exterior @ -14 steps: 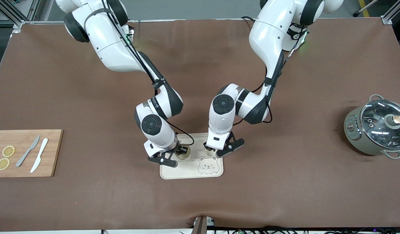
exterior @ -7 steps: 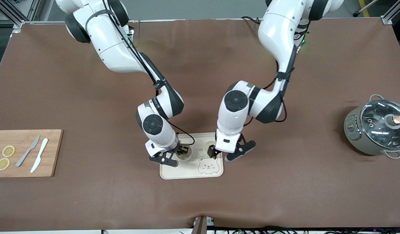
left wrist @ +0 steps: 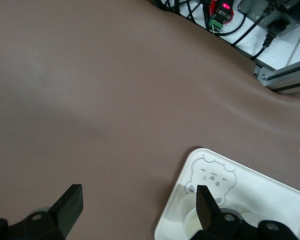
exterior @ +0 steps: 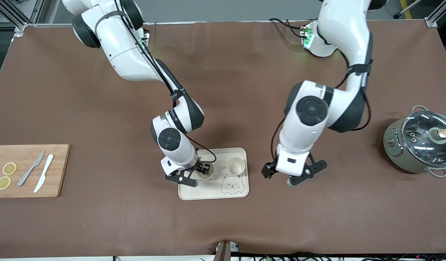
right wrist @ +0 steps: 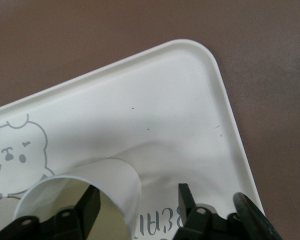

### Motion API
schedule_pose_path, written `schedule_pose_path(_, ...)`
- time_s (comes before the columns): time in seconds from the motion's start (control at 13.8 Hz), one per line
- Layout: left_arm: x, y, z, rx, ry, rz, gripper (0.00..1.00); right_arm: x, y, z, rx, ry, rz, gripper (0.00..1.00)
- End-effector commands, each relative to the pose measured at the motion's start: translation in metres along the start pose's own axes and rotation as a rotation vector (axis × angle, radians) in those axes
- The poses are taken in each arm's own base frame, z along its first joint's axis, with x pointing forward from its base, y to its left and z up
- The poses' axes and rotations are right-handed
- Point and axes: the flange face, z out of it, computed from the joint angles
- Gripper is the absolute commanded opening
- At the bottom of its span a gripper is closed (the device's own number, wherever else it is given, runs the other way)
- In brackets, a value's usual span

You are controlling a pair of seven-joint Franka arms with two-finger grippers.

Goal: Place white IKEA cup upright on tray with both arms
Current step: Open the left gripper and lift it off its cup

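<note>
tray (exterior: pixel 208 194): cream, bear face | two white cups (exterior: pixel 235 166) upright on it | right gripper (exterior: pixel 202 169) opening, one finger inside one cup; left gripper (exterior: pixel 279 175) spread empty beside tray

Two white jointed arms with glossy rounded shells, black joint bands and round black-capped joints. Thin black cables run along each, strapped on by black bands. Right gripper (exterior: pixel 202 169) and left gripper (exterior: pixel 279 174): small, black, two-fingered, on white wrist blocks. Green light glows at each base.

Only lettering I can read from here is on the tray (right wrist: pixel 155 100): a partial "BEAR" by its rim, next to the cup (right wrist: pixel 85 187). Nothing else legible.
</note>
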Motion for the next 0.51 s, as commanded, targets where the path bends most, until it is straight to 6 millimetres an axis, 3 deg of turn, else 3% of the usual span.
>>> schedule_pose_path(0.0,0.015,-0.031,-0.026,0.007,-0.043,0.044,1.00,0.006,-0.002,-0.032,-0.004,0.009,0.000,1.00)
schedule_pose_path(0.07,0.026,-0.044,-0.034,0.011,-0.048,0.055,1.00,0.006,0.000,-0.040,-0.027,-0.007,-0.009,1.00)
schedule_pose_path(0.22,0.043,-0.070,-0.049,0.026,-0.070,0.106,1.00,0.004,-0.003,-0.076,-0.049,-0.032,-0.025,1.00)
schedule_pose_path(0.43,0.068,-0.110,-0.072,0.035,-0.096,0.191,1.00,-0.003,-0.003,-0.150,-0.078,-0.076,-0.029,1.00)
